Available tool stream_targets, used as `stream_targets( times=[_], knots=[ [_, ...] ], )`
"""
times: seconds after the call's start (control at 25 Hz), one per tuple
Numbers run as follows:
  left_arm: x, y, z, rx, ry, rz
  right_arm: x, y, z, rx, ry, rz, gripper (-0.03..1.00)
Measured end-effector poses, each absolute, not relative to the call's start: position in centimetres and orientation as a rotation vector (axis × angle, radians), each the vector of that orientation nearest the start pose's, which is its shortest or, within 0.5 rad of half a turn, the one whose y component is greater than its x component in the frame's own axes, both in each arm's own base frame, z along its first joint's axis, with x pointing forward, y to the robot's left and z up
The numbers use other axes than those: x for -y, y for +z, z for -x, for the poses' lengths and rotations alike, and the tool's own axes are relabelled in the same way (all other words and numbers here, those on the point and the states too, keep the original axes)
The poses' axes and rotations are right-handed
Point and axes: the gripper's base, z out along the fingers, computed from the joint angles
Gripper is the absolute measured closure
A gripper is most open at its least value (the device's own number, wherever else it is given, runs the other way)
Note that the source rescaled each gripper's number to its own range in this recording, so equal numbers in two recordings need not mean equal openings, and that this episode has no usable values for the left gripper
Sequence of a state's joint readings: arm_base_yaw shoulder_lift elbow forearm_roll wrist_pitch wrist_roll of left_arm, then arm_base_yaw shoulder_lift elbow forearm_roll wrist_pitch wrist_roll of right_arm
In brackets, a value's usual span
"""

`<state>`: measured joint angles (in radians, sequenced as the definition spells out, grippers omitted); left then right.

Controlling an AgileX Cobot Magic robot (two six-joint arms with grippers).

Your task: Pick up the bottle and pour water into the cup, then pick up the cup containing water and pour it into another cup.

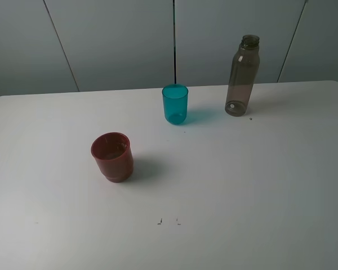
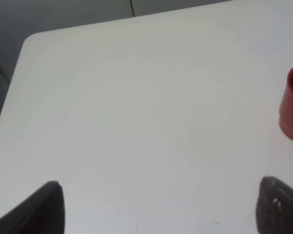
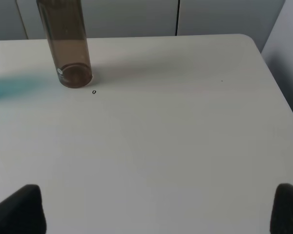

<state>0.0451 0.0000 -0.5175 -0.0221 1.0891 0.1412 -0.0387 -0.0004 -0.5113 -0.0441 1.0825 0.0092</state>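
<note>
Exterior high view: white bench [image 1: 242, 185], three items standing upright, well apart from each other, no arm in sight. Smoky grey-brown bottle [image 1: 242, 76], uncapped, tallest, at about 1 o'clock from bench centre near the far edge. Teal cup [image 1: 175, 104] at 12 o'clock, left of the bottle, also toward the far edge. Squat red cup [image 1: 112, 156] at roughly 9 o'clock from centre, nearer than the teal one, inside looks dark, contents unclear. Small dark speck [image 1: 250, 118] on the bench just beside the bottle base. Two tiny marks [image 1: 159, 221] at 6 o'clock near the front. Left wrist view: left gripper [image 2: 161, 209] with dark fingers [image 2: 44, 212] spread wide, nothing between them, bare bench below; red cup edge at the side of that view, apart from the fingers. Right wrist view: right gripper [image 3: 158, 209] fingers [image 3: 19, 209] spread wide, holding nothing; bottle lower half ahead, well apart from the fingers, teal blur beside it. Grey panelled wall [image 1: 101, 39] behind the bench.
</note>
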Motion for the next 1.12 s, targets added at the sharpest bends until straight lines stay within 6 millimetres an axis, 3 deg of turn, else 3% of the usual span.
stream_targets(
  times=[1.12],
  knots=[
    [0.21,27.98,0.81,-2.054,0.089,-0.1,0.33,27.85,0.75,-2.056,-0.07,-0.054,-0.03]
  ],
)
